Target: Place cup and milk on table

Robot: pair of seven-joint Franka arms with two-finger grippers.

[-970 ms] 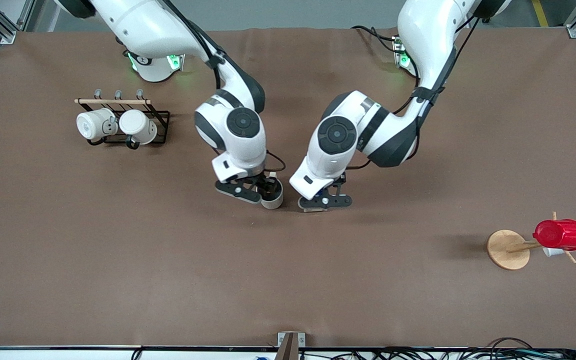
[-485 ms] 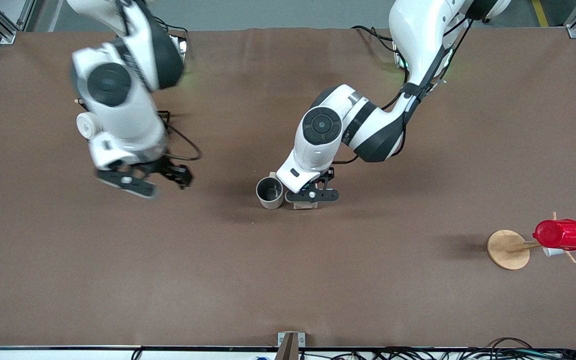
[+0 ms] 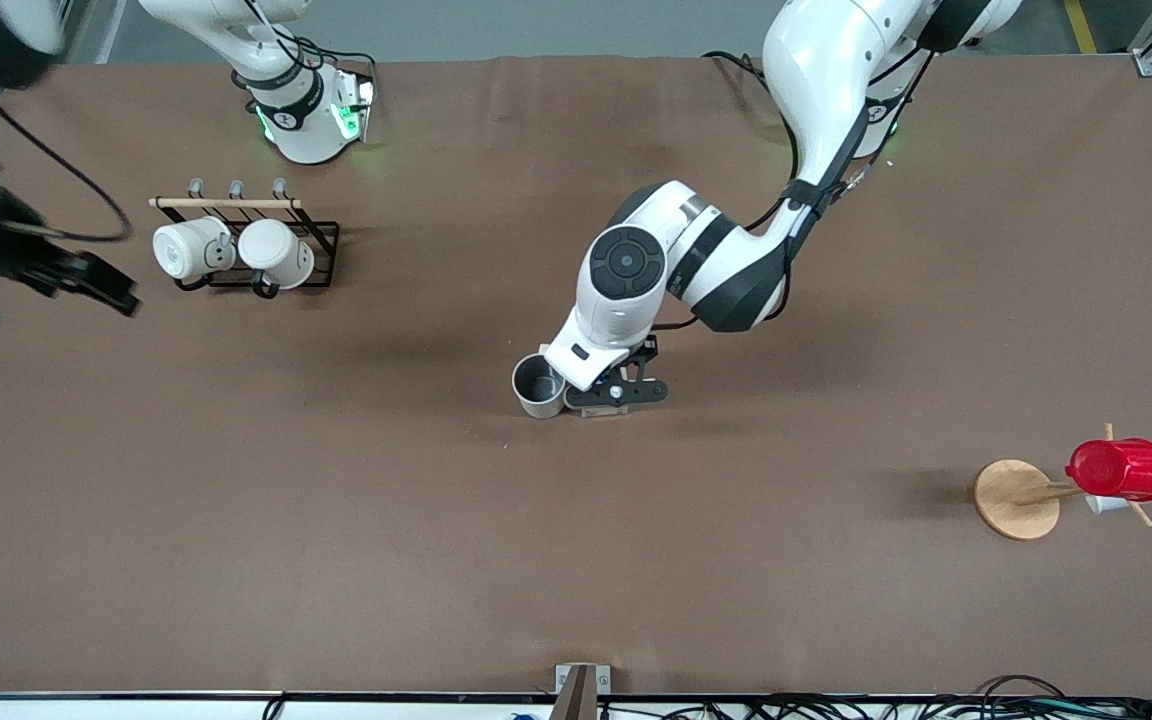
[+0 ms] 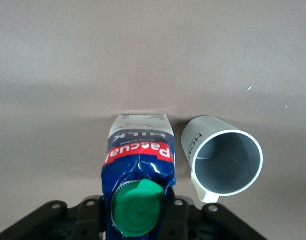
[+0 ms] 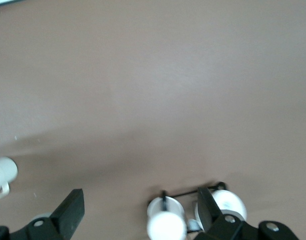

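The cream-beige cup (image 3: 539, 385) stands upright on the brown table (image 3: 576, 560) near its middle, free of any gripper. My left gripper (image 3: 616, 397) is right beside it, shut on the milk (image 3: 606, 412), which my wrist mostly hides. In the left wrist view the milk (image 4: 139, 160) is upright between my fingers, its green cap (image 4: 138, 207) toward the camera and its base down at the tabletop, with the cup (image 4: 222, 160) close beside it. My right gripper (image 3: 46, 300) is open and empty over the table's edge at the right arm's end; in its own view (image 5: 140, 210) nothing is between the fingers.
A black wire rack (image 3: 321, 250) with two white mugs (image 3: 236, 250) stands near the right arm's base, also in the right wrist view (image 5: 192, 215). A round wooden disc stand (image 3: 1016, 498) with a red plastic cup (image 3: 1121, 468) is toward the left arm's end.
My right gripper let go of the cup and swung away to the right arm's end of the table. My left gripper with the milk moved closer beside the cup.
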